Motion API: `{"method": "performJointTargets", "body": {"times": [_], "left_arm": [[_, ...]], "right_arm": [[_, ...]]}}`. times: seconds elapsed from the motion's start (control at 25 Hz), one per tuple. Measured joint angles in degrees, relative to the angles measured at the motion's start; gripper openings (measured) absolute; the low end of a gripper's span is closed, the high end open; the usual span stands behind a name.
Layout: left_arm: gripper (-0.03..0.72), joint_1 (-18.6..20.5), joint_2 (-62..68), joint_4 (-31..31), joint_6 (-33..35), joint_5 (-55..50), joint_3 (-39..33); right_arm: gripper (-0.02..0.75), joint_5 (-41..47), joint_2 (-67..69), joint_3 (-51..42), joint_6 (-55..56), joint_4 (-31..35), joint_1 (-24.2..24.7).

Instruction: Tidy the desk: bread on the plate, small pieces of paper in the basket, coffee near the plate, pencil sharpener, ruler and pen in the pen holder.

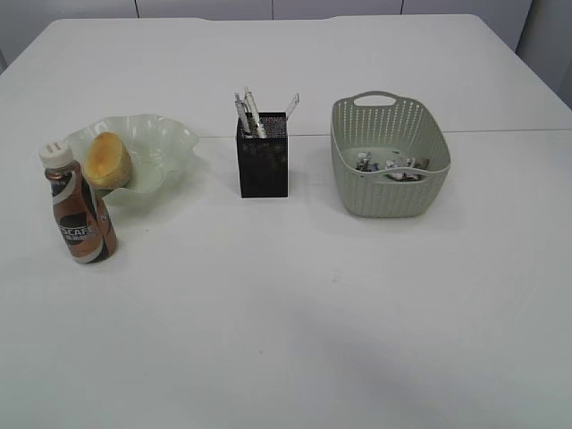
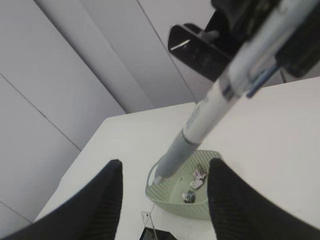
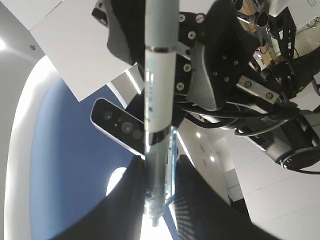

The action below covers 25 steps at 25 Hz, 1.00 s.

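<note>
Neither arm shows in the exterior view. My right gripper [image 3: 161,162] is shut on the clip end of a white-and-grey pen [image 3: 159,90]. In the left wrist view that pen [image 2: 210,110] slants down between the fingers of my open left gripper [image 2: 165,167], which stand clear of it. Below lie the basket [image 2: 172,202] with paper pieces [image 2: 199,172] and the ruler [image 2: 148,222]. On the desk the bread [image 1: 107,159] lies on the plate [image 1: 170,143], with the coffee [image 1: 80,214] beside it. The pen holder [image 1: 262,165] holds pens and the ruler [image 1: 292,103]. The pencil sharpener is hidden.
The basket [image 1: 389,192] with paper pieces [image 1: 393,165] stands right of the pen holder. Dark parts of the left arm and its camera [image 3: 120,127] fill the right wrist view behind the pen. Grey wall panels [image 2: 75,75] rise beyond the desk's far edge.
</note>
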State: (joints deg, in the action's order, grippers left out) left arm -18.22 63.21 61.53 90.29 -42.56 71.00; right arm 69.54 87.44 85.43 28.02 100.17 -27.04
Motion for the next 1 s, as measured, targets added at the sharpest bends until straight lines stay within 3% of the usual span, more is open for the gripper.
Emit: {"method": "performJointTargets", "body": {"times": [0.64, 1.0], "left_arm": [[0.407, -0.15, 0.96, 8.34, 5.57, -3.62, 0.0], [0.406, -4.49, 3.0, 8.92, 7.8, -2.22, 0.0]], "right_arm": [[0.111, -0.52, 0.0, 0.0, 5.53, 0.0, 0.0], [0.111, -0.65, 0.0, 0.0, 5.96, 0.0, 0.0]]}}
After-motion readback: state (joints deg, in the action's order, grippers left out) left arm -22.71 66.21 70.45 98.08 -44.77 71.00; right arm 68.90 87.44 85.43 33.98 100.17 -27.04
